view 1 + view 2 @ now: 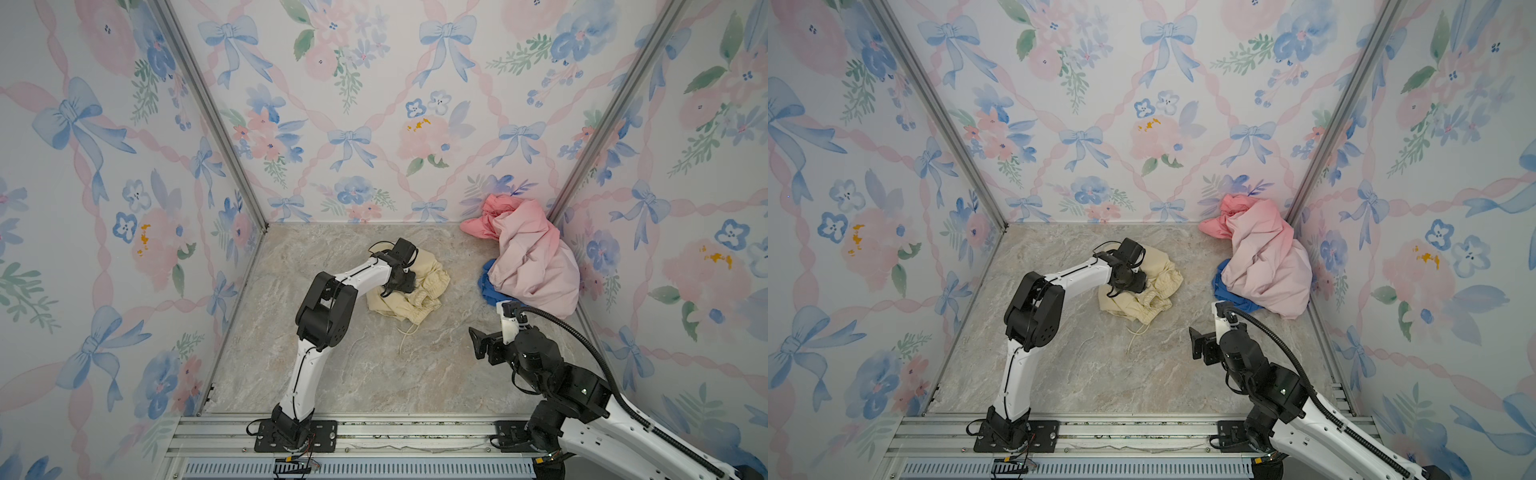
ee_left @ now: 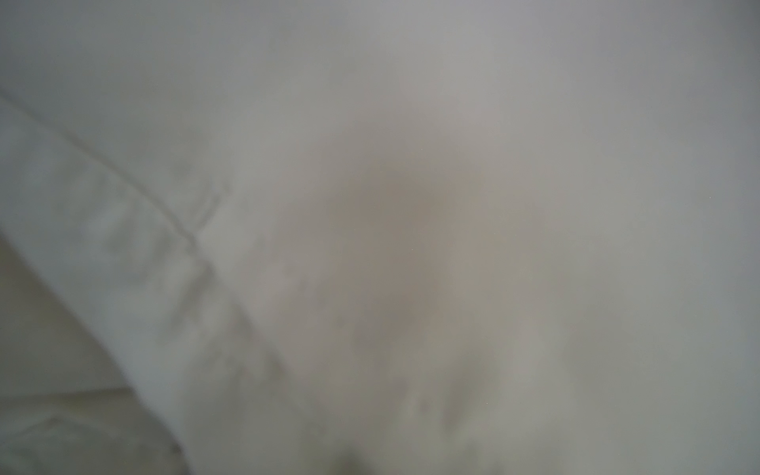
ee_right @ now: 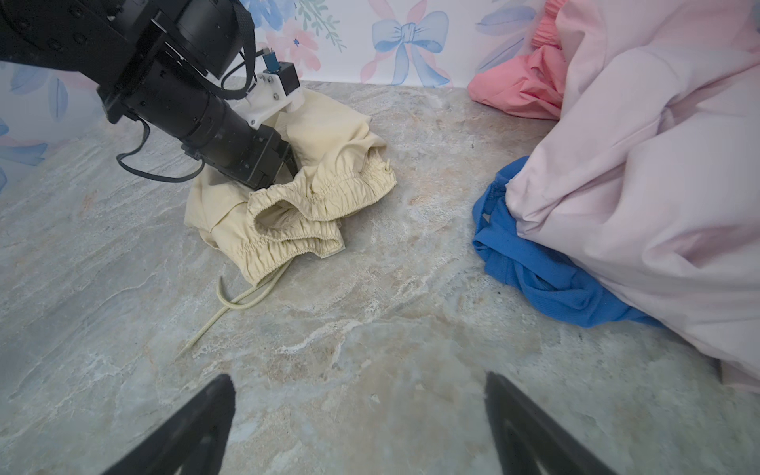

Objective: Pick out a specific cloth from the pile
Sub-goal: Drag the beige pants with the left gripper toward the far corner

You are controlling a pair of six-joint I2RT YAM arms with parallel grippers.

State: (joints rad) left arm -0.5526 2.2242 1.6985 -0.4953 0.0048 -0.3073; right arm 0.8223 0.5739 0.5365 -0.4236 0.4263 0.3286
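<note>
At the centre of both top views, your left claw [image 1: 401,286] [image 1: 1133,284] is pushed nose-down into the cream cloth [image 1: 428,282] [image 1: 1163,274]. Its jaws are buried in the folds, so you cannot tell whether they are clenched on the fabric or only pressing into it. The right wrist view gives the same answer: the left claw's [image 3: 283,172] black body sinks into the cloth [image 3: 320,205] just behind the gathered elastic edge. The left wrist view is only a blur of pale fabric [image 2: 164,246] right against the lens.

Your right claw [image 3: 357,382] is released. Its two dark fingers stand wide apart at the bottom of the right wrist view, with only bare tabletop between them, and they touch nothing.

The cream cloth lies alone in the middle of the table, well apart from the pile [image 1: 532,257] [image 1: 1266,257] in the far right corner. Its drawstring [image 1: 405,336] [image 3: 242,302] trails toward the lower part of the frame. In the pile, a pale pink garment [image 3: 658,164] drapes over a blue cloth [image 1: 488,286] [image 3: 534,267], and a coral piece [image 1: 494,212] leans against the back wall.

The tabletop [image 1: 374,374] is a beige marble pattern. Wallpaper [image 1: 353,104] with blue bows and pink flowers covers three sides, joined by metal corner posts [image 1: 208,104]. Both arms are bolted to an aluminium rail [image 1: 415,436] along the bottom edge.
</note>
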